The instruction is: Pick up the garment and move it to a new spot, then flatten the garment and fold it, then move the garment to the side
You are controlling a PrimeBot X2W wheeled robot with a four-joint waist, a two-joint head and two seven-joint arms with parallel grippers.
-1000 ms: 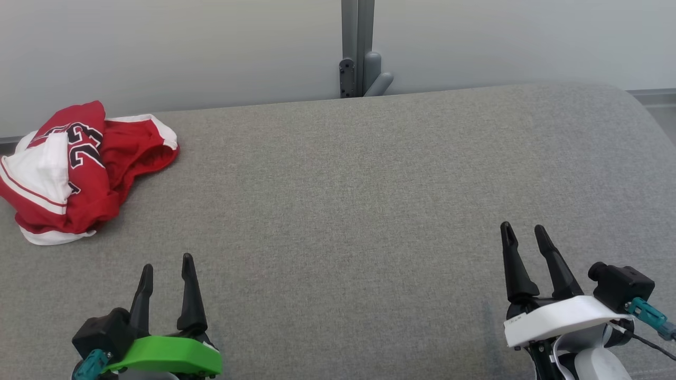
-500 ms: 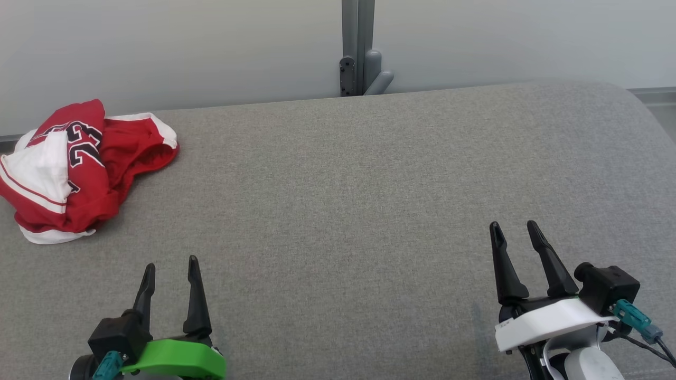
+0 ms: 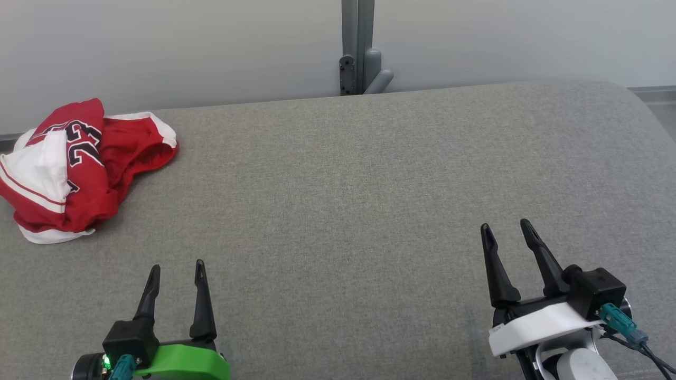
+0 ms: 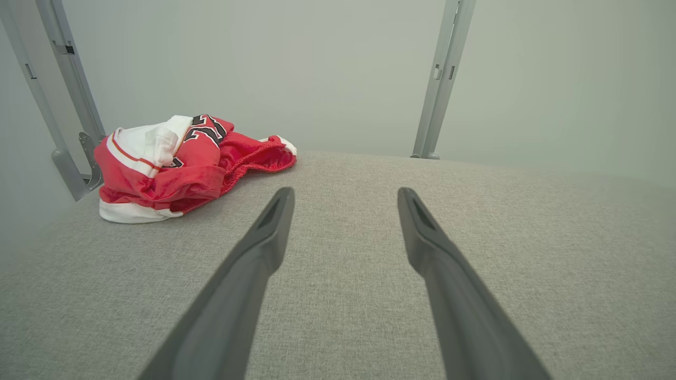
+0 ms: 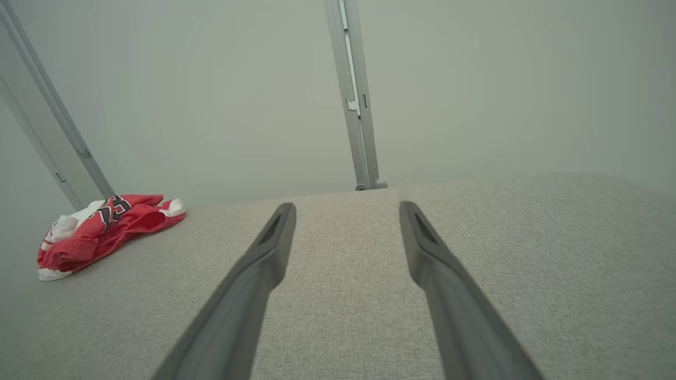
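red-and-white garment [image 3: 79, 169] lies crumpled at the far left corner of the grey fabric worktop [image 3: 343, 184]. left claw [image 3: 177, 265] and right claw [image 3: 504, 224] both stand released and empty over the near edge, well apart from the garment.

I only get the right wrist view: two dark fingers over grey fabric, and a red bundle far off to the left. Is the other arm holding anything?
Observer: No. The left gripper is open and empty, apart from the garment.
Operator: Which arm is closer to it?
Observer: The left; the garment lies ahead of it and to its left.
Operator: Any print on it?
Observer: The head view shows black lettering edged in white on the red.
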